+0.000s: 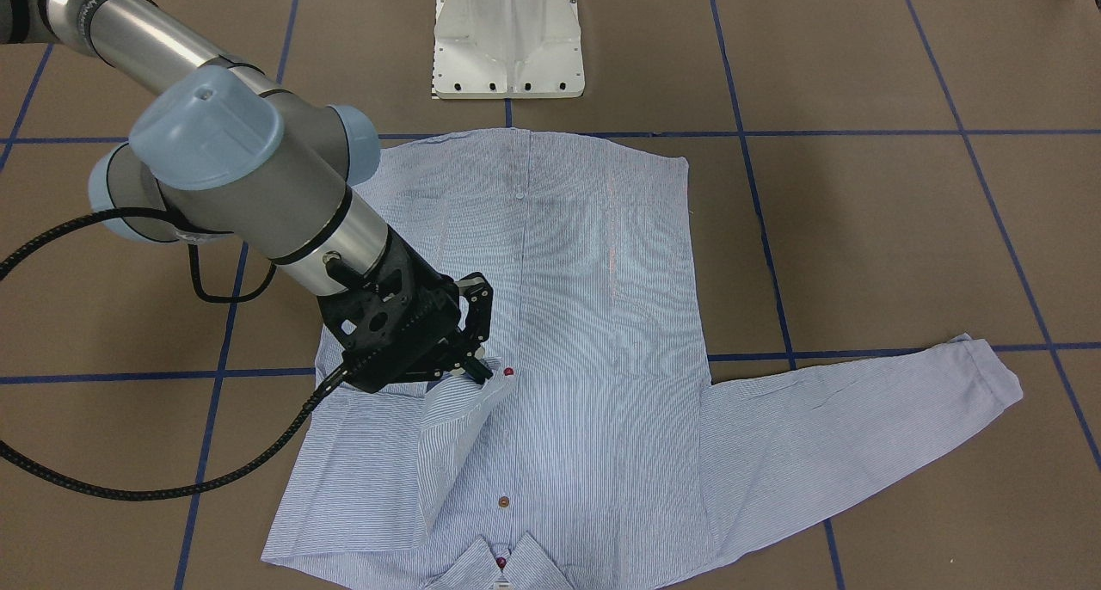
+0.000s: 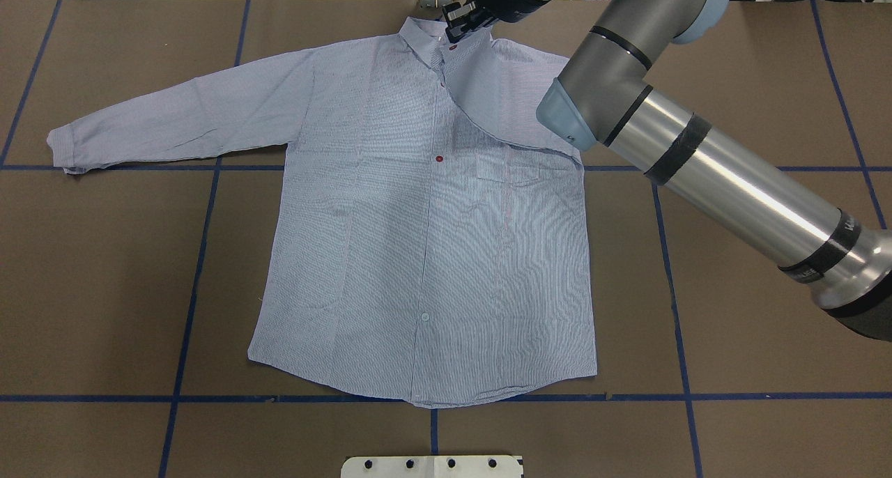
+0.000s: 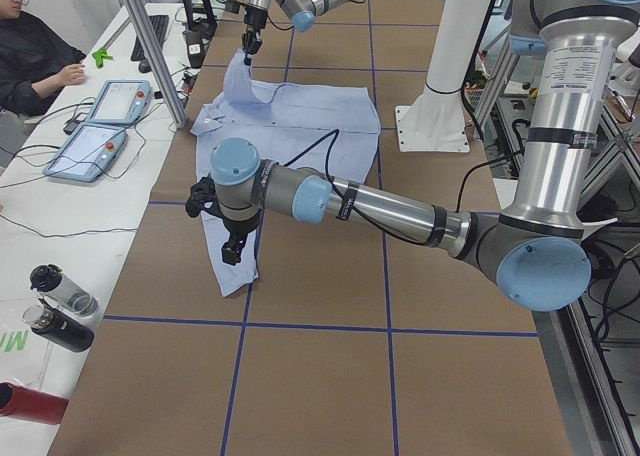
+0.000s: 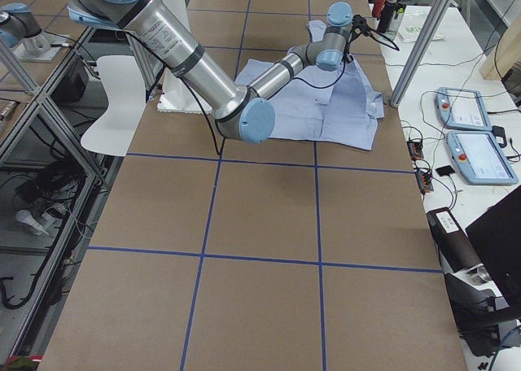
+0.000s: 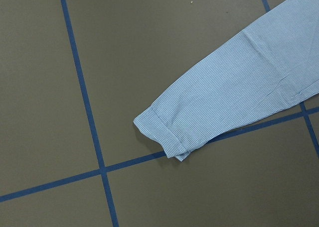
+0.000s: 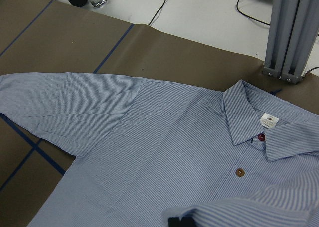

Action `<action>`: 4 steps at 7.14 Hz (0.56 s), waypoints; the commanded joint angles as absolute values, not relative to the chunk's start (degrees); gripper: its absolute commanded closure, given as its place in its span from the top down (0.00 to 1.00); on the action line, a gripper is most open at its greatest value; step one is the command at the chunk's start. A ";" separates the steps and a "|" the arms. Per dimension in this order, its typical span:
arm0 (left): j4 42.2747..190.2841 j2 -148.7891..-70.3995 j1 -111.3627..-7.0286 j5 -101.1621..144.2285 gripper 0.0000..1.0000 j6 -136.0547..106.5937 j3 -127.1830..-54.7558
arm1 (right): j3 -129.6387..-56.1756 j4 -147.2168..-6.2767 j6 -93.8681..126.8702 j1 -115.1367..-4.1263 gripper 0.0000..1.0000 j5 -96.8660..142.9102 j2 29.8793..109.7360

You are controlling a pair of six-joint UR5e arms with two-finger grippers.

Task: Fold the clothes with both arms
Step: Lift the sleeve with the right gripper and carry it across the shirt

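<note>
The light blue striped shirt (image 2: 418, 241) lies face up and spread flat on the brown table, collar (image 6: 241, 112) at the far side from the robot. Its one sleeve stretches out flat, ending in a cuff (image 5: 159, 132). My right gripper (image 1: 476, 368) is shut on the other sleeve, which is lifted and folded in over the shirt front near the collar (image 2: 421, 35). The left gripper (image 3: 228, 246) hangs above the outstretched sleeve's cuff. It shows only in the exterior left view, and it is open.
The white pedestal base (image 1: 507, 39) stands at the robot's side of the table. Blue tape lines (image 2: 202, 255) grid the brown surface. Beyond the far edge are an aluminium post (image 6: 291, 33), control tablets (image 3: 100, 116), bottles (image 3: 60, 306) and a seated person.
</note>
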State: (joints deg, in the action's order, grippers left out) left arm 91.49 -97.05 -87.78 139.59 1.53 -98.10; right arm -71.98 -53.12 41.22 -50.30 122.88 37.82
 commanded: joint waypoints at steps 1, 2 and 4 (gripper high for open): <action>91.49 -97.12 -87.80 139.66 1.00 1.49 -98.00 | -63.77 -53.17 41.13 -45.73 0.00 118.51 32.99; 91.49 -97.03 -87.80 139.57 1.00 1.49 -98.00 | -57.80 -53.17 41.22 -42.83 0.00 114.91 28.78; 91.49 -97.03 -87.80 139.66 1.00 1.49 -97.65 | -49.34 -53.09 41.13 -39.04 0.00 109.45 23.49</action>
